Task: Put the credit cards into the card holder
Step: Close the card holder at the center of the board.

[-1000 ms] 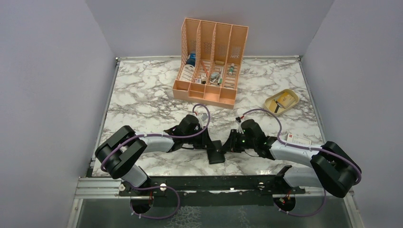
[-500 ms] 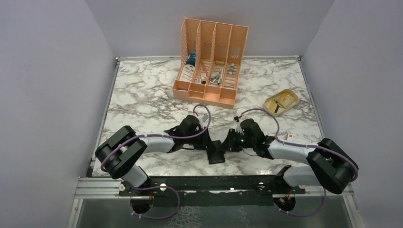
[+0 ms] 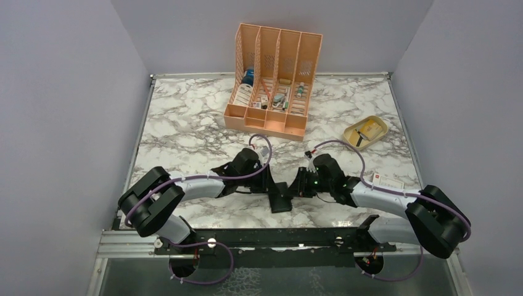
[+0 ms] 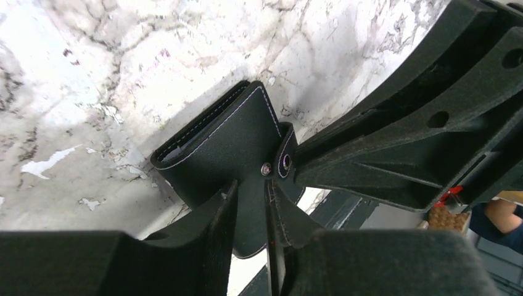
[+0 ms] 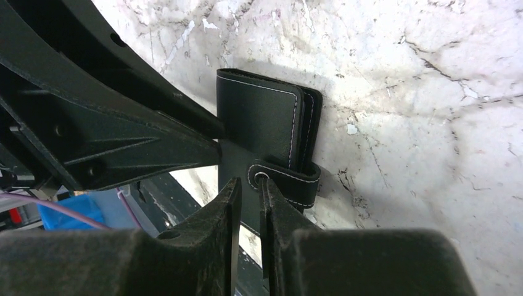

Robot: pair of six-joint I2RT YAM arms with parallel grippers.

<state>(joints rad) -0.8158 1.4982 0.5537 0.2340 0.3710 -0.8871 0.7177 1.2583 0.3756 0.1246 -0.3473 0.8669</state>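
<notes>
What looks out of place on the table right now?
The card holder is folded, not open for cards, and lies at the part-open fingers of the left tool and the right tool. One whitish credit card lies alone beside the right arm.

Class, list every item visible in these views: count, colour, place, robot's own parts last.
table: one, white-grey marble, under everything
card holder: one, black, front centre of table
credit card: one visible, whitish with red marks, right front of table
desk organizer: one, orange, back centre, small items in slots
dish: one, yellowish, right side, small items inside
left gripper: one, black, slightly open at card holder
right gripper: one, black, slightly open at card holder
</notes>
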